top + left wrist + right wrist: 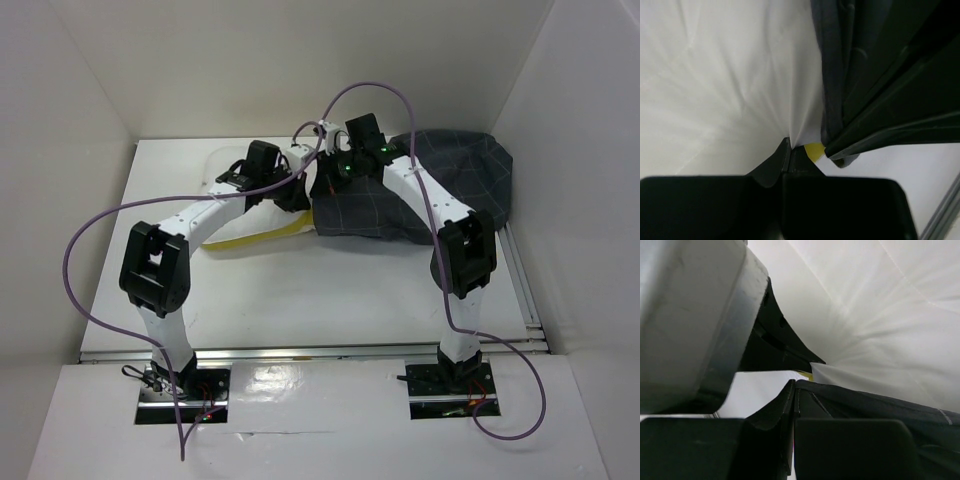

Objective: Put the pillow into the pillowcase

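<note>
The white pillow (218, 168) with yellow trim (262, 235) lies at the back left of the table, partly under my left arm. The dark grid-patterned pillowcase (455, 175) lies to its right, and its left edge meets the pillow. My left gripper (297, 192) is shut on a pinch of the pillow's white fabric (740, 75) at the yellow-trimmed corner (814, 150). My right gripper (325, 185) is shut on the pillowcase's edge (865, 400), right beside the left gripper. The pillow (880, 315) fills the right wrist view above the dark cloth.
White walls enclose the table on the left, back and right. A purple cable (100, 225) loops over the left side, and another (375, 88) arcs above the grippers. The table's front edge (300, 352) runs just ahead of the arm bases.
</note>
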Action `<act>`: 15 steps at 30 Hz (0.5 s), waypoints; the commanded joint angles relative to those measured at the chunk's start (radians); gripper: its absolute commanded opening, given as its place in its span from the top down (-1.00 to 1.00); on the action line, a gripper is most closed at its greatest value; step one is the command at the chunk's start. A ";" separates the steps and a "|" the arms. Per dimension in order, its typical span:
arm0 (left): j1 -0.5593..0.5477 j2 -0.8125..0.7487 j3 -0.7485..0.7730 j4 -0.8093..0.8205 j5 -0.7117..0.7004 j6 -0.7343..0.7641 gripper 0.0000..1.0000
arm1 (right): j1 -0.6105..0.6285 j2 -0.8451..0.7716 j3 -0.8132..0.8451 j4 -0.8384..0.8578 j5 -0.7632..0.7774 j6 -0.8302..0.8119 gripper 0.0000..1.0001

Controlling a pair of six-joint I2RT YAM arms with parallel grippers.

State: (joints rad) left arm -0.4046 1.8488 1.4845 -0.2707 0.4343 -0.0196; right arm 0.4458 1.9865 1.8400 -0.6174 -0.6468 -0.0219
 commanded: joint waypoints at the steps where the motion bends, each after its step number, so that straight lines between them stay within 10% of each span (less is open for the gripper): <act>1: -0.016 -0.034 0.026 0.125 0.142 -0.118 1.00 | 0.008 -0.025 0.008 0.048 -0.063 0.011 1.00; 15: -0.036 0.015 0.103 0.136 0.228 -0.177 1.00 | 0.008 -0.032 -0.018 0.048 -0.053 0.020 0.94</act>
State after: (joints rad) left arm -0.4065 1.8713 1.5124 -0.2260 0.5190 -0.1654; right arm 0.4362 1.9862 1.8347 -0.6197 -0.6685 -0.0151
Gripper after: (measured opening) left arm 0.026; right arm 0.023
